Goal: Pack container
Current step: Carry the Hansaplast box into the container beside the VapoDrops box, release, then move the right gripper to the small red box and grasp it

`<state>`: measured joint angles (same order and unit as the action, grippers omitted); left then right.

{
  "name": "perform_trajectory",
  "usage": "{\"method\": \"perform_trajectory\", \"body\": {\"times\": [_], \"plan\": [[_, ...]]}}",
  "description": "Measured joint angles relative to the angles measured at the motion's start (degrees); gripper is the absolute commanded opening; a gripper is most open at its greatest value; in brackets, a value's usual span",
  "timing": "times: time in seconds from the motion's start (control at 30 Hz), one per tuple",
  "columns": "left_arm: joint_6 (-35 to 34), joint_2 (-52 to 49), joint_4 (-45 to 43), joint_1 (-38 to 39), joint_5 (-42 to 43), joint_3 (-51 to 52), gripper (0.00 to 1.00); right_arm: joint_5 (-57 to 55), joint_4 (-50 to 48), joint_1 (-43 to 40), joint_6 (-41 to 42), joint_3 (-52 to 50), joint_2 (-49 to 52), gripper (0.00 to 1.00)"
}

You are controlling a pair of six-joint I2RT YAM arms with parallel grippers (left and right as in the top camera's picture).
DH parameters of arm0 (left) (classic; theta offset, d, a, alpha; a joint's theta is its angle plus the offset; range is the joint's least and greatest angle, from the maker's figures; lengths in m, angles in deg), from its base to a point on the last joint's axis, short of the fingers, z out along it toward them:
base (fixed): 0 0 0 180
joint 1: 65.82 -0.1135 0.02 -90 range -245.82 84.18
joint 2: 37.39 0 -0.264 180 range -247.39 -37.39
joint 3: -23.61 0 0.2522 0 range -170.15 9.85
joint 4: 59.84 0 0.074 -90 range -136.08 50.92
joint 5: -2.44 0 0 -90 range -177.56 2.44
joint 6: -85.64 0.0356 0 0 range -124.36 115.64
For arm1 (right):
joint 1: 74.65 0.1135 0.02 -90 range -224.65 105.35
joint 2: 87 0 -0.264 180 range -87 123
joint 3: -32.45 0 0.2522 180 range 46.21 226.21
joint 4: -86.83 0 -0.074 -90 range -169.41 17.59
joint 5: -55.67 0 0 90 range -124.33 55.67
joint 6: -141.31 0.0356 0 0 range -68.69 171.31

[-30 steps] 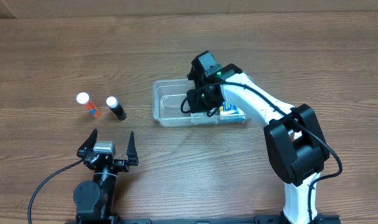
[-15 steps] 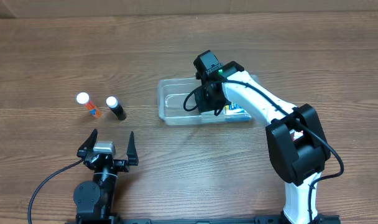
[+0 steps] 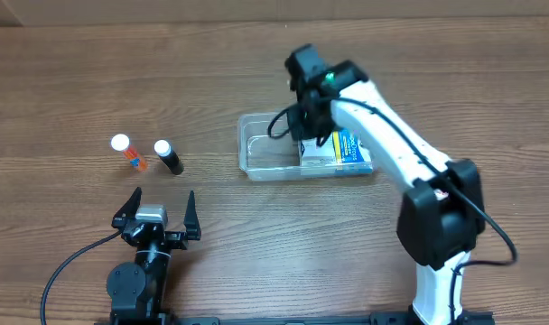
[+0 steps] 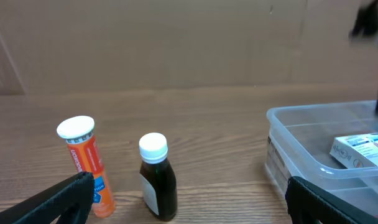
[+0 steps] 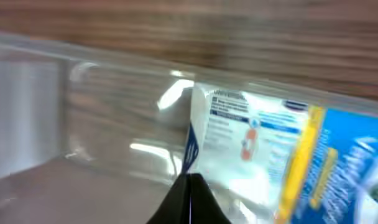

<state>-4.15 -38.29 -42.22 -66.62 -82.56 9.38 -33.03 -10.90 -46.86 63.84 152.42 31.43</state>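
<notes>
The clear plastic container [image 3: 267, 152] sits right of the table's centre. A white, blue and yellow box [image 3: 345, 150] lies in its right half. My right gripper [image 3: 312, 134] is rising above the container over the box's left end. In the right wrist view its fingertips [image 5: 190, 186] are pressed together with nothing seen between them, just below the box [image 5: 257, 134] and near the container wall [image 5: 114, 93]. My left gripper [image 3: 162, 200] is open and empty near the front edge. In the left wrist view [image 4: 189, 202] the container [image 4: 301, 143] and box [image 4: 360, 149] show at the right.
An orange tube with a white cap [image 3: 128, 152] and a dark bottle with a white cap [image 3: 169, 156] stand at the left, just beyond my left gripper. Both show in the left wrist view, the tube [image 4: 83, 162] left of the bottle [image 4: 158, 180].
The container with the box in it has slid to the right along with my right gripper. The right arm has swung right and farther back. The left arm has not moved.
</notes>
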Motion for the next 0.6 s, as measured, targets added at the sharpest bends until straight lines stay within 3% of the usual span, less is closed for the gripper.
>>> {"method": "perform_trajectory", "body": {"times": [0.03, 0.1, 0.17, 0.3, 0.4, 0.6], "plan": [[0.0, 0.0, 0.0, 0.0, 0.0, 0.0, 1.0, 0.3, 2.2, -1.0, 0.3, 2.5, -1.6, 0.13], [0.0, 0.0, 0.0, 0.0, 0.0, 0.0, 1.0, 0.5, 4.2, -3.4, 0.7, 5.1, -4.9, 0.53], [0.0, 0.0, 0.0, 0.0, 0.0, 0.0, 1.0, 0.8, 5.6, -7.6, 1.5, 6.9, -9.3, 0.56], [0.0, 0.0, 0.0, 0.0, 0.0, 0.0, 1.0, 1.1, 9.5, -21.8, 1.7, 8.9, -17.0, 0.88], [0.0, 0.0, 0.0, 0.0, 0.0, 0.0, 1.0, 1.2, 13.3, -33.3, 2.2, 9.2, -18.4, 0.99], [0.0, 0.0, 0.0, 0.0, 0.0, 0.0, 1.0, 3.1, 15.4, -46.3, 1.6, -1.5, -16.7, 1.0]]}}
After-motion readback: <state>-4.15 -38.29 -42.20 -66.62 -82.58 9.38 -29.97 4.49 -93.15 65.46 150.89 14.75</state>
